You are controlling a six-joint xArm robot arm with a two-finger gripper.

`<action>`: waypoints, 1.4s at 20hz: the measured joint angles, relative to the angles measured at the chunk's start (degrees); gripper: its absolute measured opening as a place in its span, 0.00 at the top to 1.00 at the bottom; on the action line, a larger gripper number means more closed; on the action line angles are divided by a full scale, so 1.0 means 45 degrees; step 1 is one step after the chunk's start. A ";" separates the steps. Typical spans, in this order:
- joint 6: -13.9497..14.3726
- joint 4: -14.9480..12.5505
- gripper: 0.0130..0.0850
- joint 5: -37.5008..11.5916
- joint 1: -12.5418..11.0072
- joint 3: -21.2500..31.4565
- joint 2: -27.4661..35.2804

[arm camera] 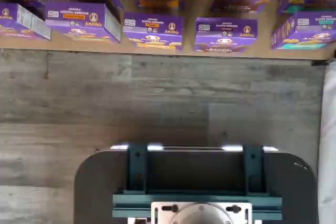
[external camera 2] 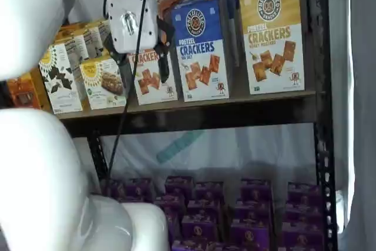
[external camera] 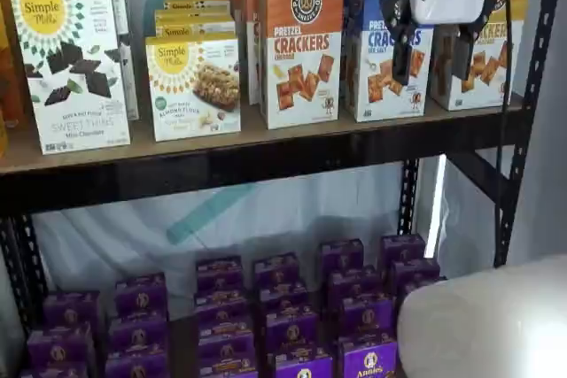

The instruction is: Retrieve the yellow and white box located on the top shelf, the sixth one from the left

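Three pretzel-cracker cartons stand in a row at the right end of the top shelf [external camera 2: 194, 113]: an orange-and-white carton [external camera: 301, 42], a blue-and-white carton [external camera 2: 202, 48] beside it, and the yellow and white box [external camera 2: 273, 33] at the far right, next to the black rack upright [external camera 2: 320, 57]. It stands upright at the front edge of the board, yellow above and white below, with brown crackers pictured on its face.

My hand [external camera: 435, 57] hangs from above in front of this shelf, white body over two black fingers [external camera: 401, 59] pointing down. A plain gap shows between them, so my hand is wide and holds nothing. In one shelf view my hand overlaps the yellow and white box and the blue-and-white carton; in the other it sits before the orange-and-white carton, so I cannot tell exactly which box it faces.

Left along the shelf are cream-coloured Simple Mills boxes [external camera: 75, 68]. Below, many purple boxes [external camera: 292, 325] fill the lower level. My wrist view shows those purple boxes, grey wood-look flooring [arm camera: 105, 98], and the dark mount with teal brackets [arm camera: 197, 182].
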 joint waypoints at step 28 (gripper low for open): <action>-0.5272 -0.0131 0.00 -0.3668 -0.5286 -0.0690 0.1930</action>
